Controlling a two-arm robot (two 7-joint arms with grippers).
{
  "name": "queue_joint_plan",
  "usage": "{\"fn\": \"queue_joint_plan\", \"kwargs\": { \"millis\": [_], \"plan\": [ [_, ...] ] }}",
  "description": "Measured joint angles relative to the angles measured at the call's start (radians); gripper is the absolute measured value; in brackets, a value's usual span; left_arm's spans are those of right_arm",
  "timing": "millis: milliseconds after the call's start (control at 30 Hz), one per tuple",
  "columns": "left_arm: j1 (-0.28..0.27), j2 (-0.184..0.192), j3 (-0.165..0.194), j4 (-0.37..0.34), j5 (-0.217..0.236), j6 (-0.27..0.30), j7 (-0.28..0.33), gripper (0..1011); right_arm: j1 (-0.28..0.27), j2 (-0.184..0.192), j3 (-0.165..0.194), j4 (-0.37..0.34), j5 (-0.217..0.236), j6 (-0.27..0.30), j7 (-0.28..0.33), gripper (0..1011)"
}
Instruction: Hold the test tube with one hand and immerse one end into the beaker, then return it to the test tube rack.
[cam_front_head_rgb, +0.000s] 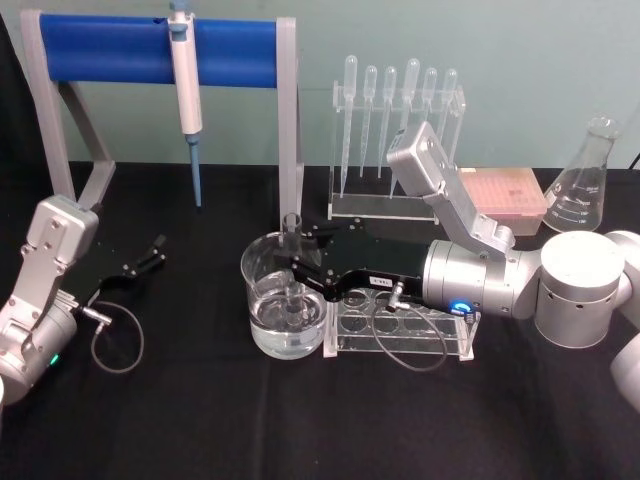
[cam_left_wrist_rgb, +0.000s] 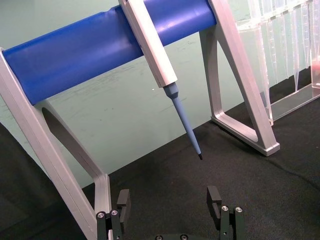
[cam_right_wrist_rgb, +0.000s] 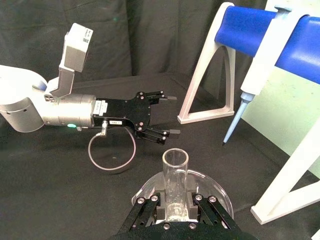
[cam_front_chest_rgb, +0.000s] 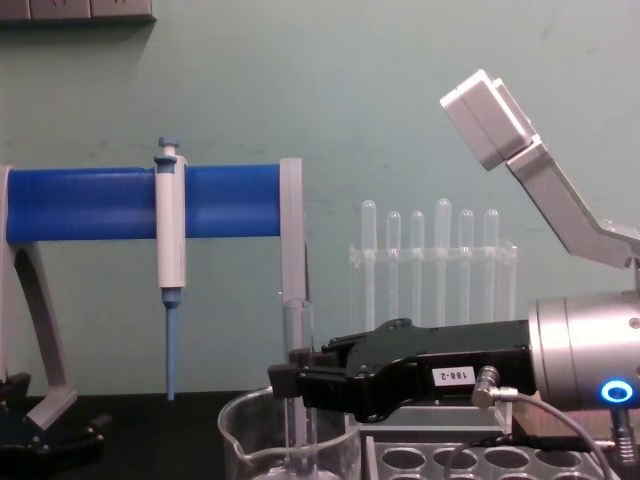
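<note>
A laboratory: a white, blue-tipped pipettor (cam_front_head_rgb: 185, 90) hangs left of the jaws of the right gripper (cam_front_head_rgb: 295, 266), frosted plastic bulb pipettes (cam_front_head_rgb: 390, 110) stand in a clear rack (cam_front_head_rgb: 396, 207) behind them, and a clear glass conical flask (cam_front_head_rgb: 585, 185) stands farther right.

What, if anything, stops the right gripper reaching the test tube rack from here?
Probably nothing: the right gripper holds the test tube in the beaker, and the rack stands right beside it, visible holes free, after a lift.
</note>
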Motion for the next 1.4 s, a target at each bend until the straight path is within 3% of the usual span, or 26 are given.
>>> {"fn": "queue_joint_plan", "kwargs": {
  "millis": [1400],
  "plan": [
    [0.0, 0.0, 0.0, 0.0, 0.0, 0.0, 0.0, 1000, 0.0, 0.0, 0.0, 0.0, 0.0, 0.0, 0.0, 236]
  ]
}}
